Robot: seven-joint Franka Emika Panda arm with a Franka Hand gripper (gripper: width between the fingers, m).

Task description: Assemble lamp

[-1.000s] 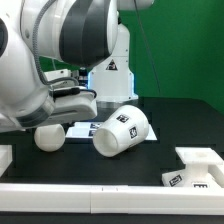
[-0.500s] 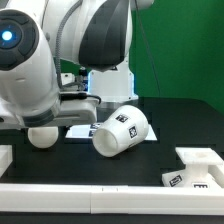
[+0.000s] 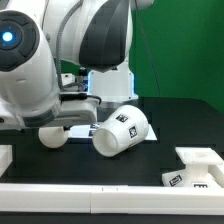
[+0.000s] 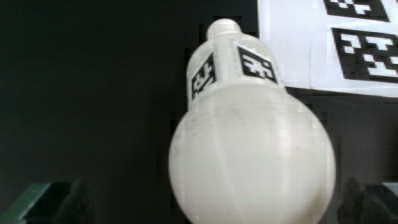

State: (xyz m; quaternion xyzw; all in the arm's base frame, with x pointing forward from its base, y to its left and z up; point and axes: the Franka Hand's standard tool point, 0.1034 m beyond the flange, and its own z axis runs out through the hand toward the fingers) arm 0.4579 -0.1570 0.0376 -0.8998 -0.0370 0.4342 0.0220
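The white bulb (image 4: 249,150) lies on the black table, round head toward the camera and tagged neck (image 4: 233,68) pointing away. My gripper (image 4: 210,200) hangs over the round head. Its dark fingers (image 4: 45,200) stand apart on either side and do not touch the bulb. In the exterior view the bulb's head (image 3: 52,137) peeks out under the arm. The tapered shade (image 3: 120,130) lies on its side to the exterior view's right of the bulb. The flared base (image 3: 195,168) sits at the front right.
The marker board (image 3: 84,128) lies flat behind the bulb and partly under the shade; it also shows in the wrist view (image 4: 338,40). A white rail (image 3: 100,192) runs along the front edge. The robot pedestal (image 3: 108,80) stands at the back.
The arm has turned slightly over the bulb, so its blue light now shows at the upper left. The bulb's head shifted slightly. The shade and base have not moved.
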